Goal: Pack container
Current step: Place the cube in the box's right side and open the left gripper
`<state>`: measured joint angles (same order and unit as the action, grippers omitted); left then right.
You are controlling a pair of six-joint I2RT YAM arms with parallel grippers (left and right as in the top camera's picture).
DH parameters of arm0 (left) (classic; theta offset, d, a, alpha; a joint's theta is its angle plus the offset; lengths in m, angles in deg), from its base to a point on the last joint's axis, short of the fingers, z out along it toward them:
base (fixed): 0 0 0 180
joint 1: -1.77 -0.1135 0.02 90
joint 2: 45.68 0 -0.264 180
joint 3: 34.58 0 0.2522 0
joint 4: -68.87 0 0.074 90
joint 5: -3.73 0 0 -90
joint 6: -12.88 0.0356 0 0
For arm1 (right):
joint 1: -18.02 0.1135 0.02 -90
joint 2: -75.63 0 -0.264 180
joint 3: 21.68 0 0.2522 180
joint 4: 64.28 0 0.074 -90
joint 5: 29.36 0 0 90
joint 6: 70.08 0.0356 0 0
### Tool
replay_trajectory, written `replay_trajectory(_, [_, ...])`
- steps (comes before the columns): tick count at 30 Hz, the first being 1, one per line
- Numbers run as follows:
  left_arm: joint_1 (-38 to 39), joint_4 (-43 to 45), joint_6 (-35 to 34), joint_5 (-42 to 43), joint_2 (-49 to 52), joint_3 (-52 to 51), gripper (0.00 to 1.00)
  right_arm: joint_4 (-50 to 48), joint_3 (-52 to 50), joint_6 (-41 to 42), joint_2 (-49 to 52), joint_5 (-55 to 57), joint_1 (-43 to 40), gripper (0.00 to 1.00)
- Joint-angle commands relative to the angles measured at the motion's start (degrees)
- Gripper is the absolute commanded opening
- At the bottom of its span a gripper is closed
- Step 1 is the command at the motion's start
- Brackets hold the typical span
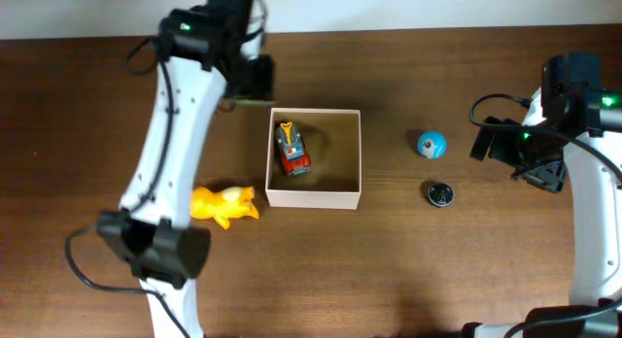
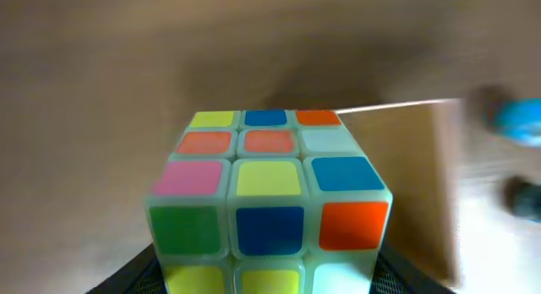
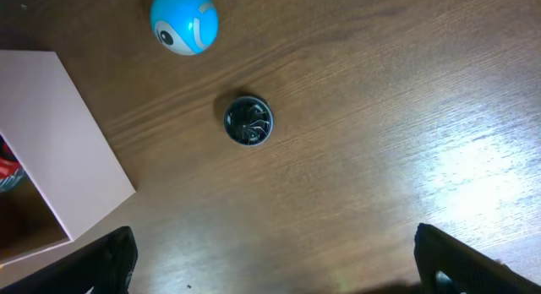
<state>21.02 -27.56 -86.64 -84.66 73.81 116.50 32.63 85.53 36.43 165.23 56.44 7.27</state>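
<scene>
left gripper (image 1: 256, 82): grasps cube (image 2: 269, 201) near desk's (image 1: 437, 280) far edge, likely for dropping into container (image 1: 313, 196) | right gripper (image 3: 283, 273): released, empty, by right edge

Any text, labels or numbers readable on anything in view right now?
No readable text anywhere.
Rubik's cube: plain coloured stickers, no writing.
Toy car: too small to tell.
Blue ball, black disc: patterns only, no letters.
Container: visible walls blank.

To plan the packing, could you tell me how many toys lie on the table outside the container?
3: yellow toy left of the container; blue ball, dark disc right of it. The left gripper holds a cube; its arm may hide more.
</scene>
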Motion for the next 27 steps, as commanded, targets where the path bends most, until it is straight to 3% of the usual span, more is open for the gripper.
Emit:
replay_trajectory(1, [5.42, 2.08, -3.34, 1.2, 0.33, -0.74, 0.41, 0.09, 0.9, 0.46, -0.85, -0.28, -0.15, 0.98])
replay_trajectory(10, [13.33, 4.46, -10.29, 0.33, 9.49, -2.73, 0.41, 0.68, 0.9, 0.24, -0.83, -0.07, -0.15, 0.99])
replay_trajectory(21, [15.08, 6.32, -13.68, 0.07, 18.64, -2.73, 0.43, 0.66, 0.9, -0.17, -0.83, 0.37, -0.15, 0.99])
replay_trajectory(25, [15.06, 8.37, -13.66, 0.15, 19.32, -2.73, 0.59, 0.63, 0.9, -0.17, -0.85, 0.35, -0.15, 0.99])
replay_trajectory(27, [15.08, 8.9, -13.66, 0.24, 19.32, -2.71, 0.74, 0.61, 0.9, -0.17, -0.85, 0.37, -0.15, 0.99])
